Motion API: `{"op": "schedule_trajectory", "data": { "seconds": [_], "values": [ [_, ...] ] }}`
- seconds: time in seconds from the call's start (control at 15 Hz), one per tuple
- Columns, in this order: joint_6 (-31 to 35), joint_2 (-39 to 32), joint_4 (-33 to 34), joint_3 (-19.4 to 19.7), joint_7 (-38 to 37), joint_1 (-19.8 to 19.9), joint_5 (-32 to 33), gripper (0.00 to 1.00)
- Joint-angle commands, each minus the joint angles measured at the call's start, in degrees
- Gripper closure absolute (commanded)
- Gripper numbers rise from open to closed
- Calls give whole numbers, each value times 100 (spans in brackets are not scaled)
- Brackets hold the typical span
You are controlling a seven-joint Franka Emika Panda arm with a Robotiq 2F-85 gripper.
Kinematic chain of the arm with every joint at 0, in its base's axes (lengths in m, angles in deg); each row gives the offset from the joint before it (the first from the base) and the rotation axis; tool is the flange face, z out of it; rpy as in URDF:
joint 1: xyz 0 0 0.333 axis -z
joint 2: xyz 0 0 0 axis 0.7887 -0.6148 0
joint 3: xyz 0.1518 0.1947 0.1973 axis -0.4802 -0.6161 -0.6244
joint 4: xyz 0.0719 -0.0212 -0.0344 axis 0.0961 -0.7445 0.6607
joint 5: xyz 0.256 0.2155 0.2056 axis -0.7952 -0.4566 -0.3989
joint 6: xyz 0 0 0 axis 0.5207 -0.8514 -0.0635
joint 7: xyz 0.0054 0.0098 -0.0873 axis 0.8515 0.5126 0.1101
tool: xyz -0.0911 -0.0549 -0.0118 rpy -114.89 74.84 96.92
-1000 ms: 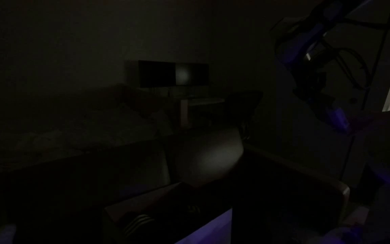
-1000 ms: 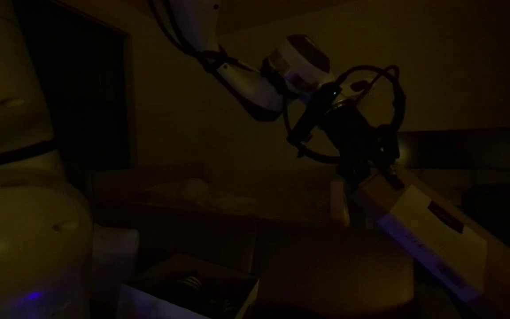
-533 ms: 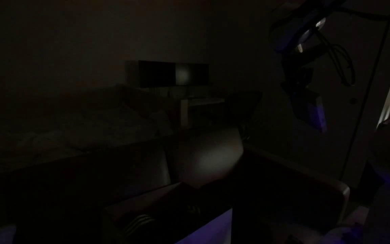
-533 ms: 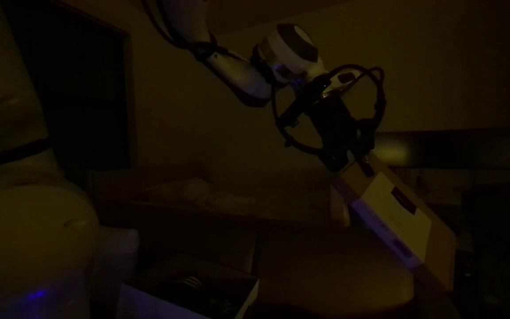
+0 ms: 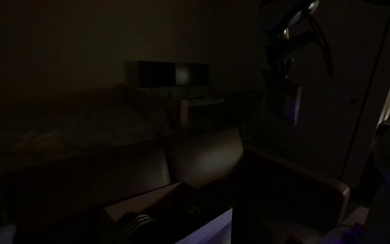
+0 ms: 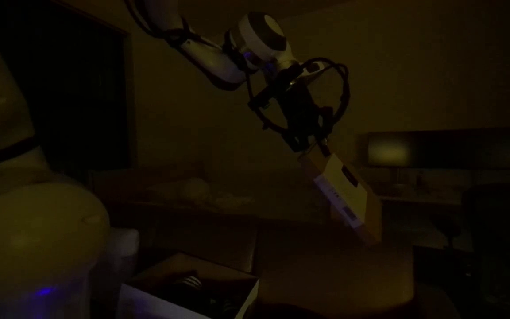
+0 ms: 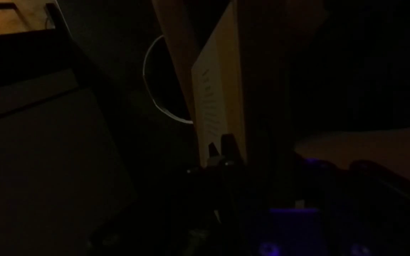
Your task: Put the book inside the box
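Note:
The room is very dark. The book [image 6: 341,197] is a thick brown block with a pale label; it also shows in an exterior view [image 5: 292,103] and in the wrist view [image 7: 208,96]. My gripper [image 6: 318,148] is shut on the book's upper end and holds it in the air, tilted. One finger lies over the label side; the far finger is hard to see. In the wrist view the gripper [image 7: 222,151] is mostly black. The open white box [image 6: 153,305] is low, below and away from the book; it also shows in an exterior view [image 5: 212,227].
Dark shoes with white stripes [image 5: 139,222] lie in the box. A brown leather sofa [image 5: 212,156] stands behind the box. Monitors [image 6: 450,148] stand on a desk at the back. The wrist view shows a round bin rim [image 7: 155,103]. The robot base [image 6: 38,239] stands beside the box.
My gripper and the held book have moved left and up in both exterior views. The book has turned and hangs more steeply. The box has not moved.

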Motion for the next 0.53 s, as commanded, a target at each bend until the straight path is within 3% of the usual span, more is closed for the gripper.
{"op": "schedule_trajectory", "data": {
  "seconds": [0.0,0.47],
  "values": [
    [110,81,47,-175,527,-197,-435,94],
    [85,19,137,-522,915,-601,-844,94]
  ]
}}
